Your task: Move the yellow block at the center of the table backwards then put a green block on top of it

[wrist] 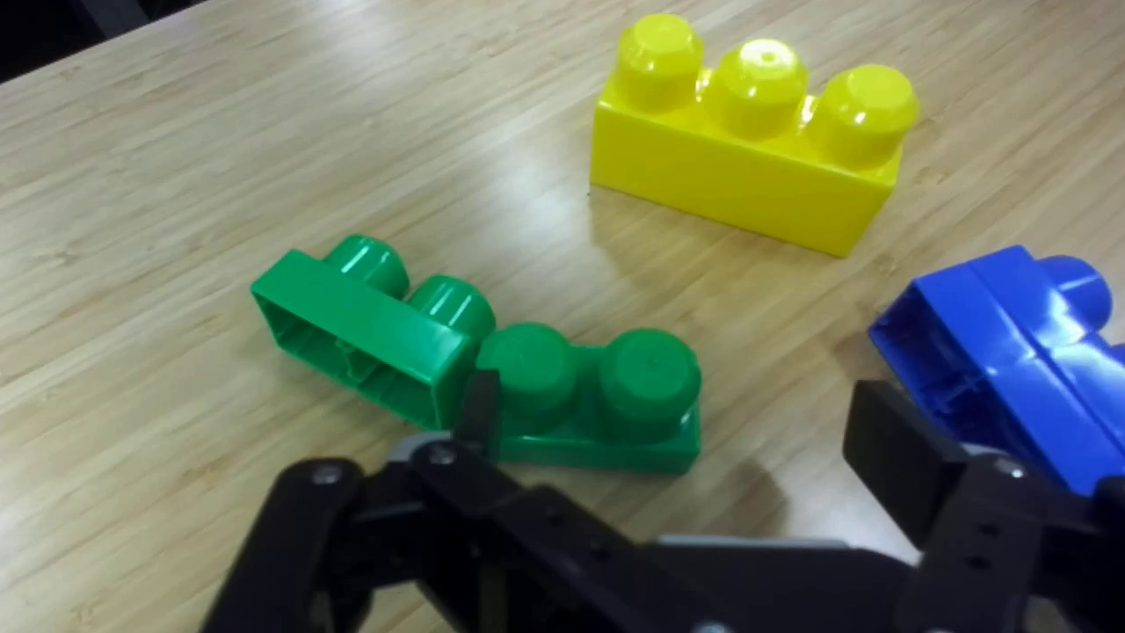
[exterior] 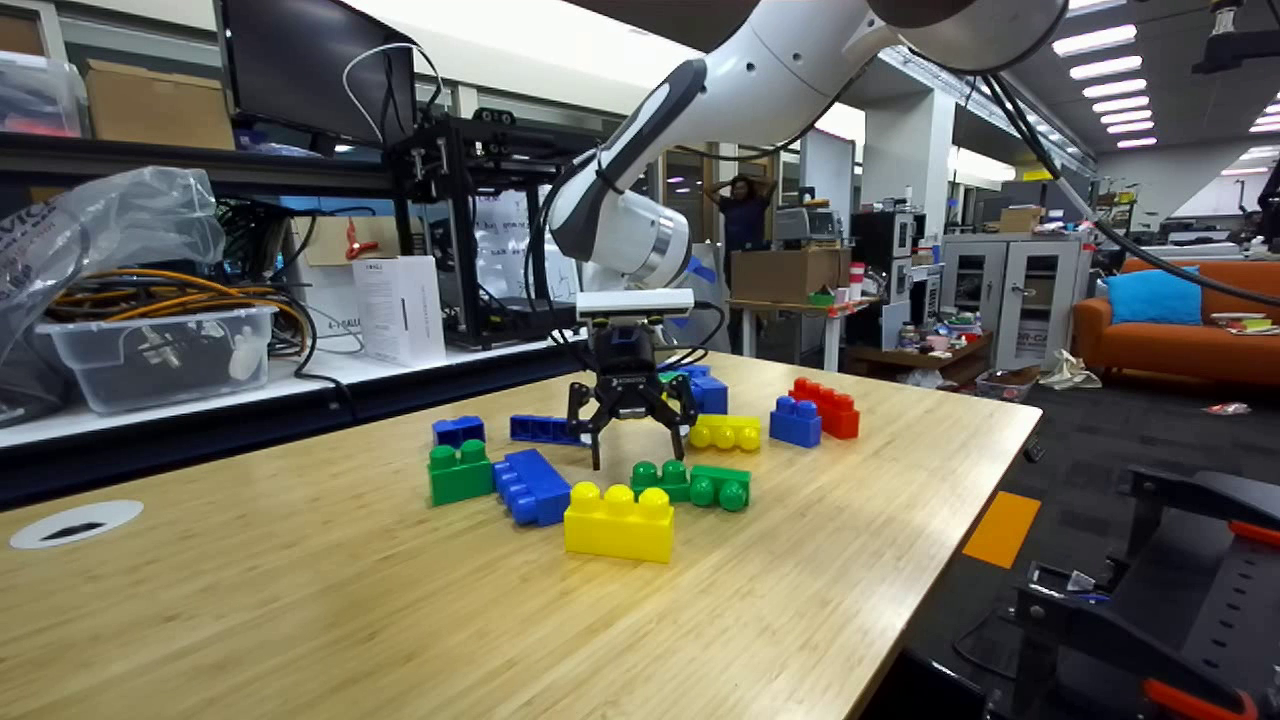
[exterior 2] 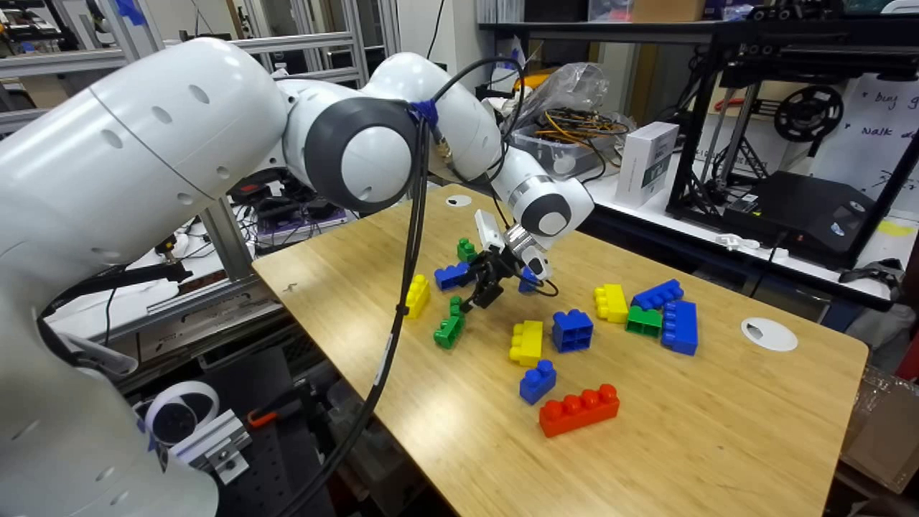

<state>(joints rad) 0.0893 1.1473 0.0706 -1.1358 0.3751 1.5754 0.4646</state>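
In the wrist view the yellow block [wrist: 743,171] stands upright, three studs up, beyond my gripper [wrist: 677,413]; it also shows in both exterior views [exterior: 618,528] [exterior 2: 417,296]. Between it and my jaws sits an upright green block [wrist: 606,444], its two studs up. A second green block [wrist: 352,321] lies on its side, close against the first one's end. My gripper is wide open with nothing held. Its left finger covers part of the upright green block's near left end; whether they touch I cannot tell. In an exterior view the fingertips hang just above the table [exterior: 480,620].
A blue brick [wrist: 1019,360] lies tipped close by the right finger. Another green brick [exterior: 460,478] stands beside that blue one. More yellow, blue and red [exterior 2: 580,411] bricks are spread over the table, with a cluster including a green brick [exterior 2: 644,322] farther off.
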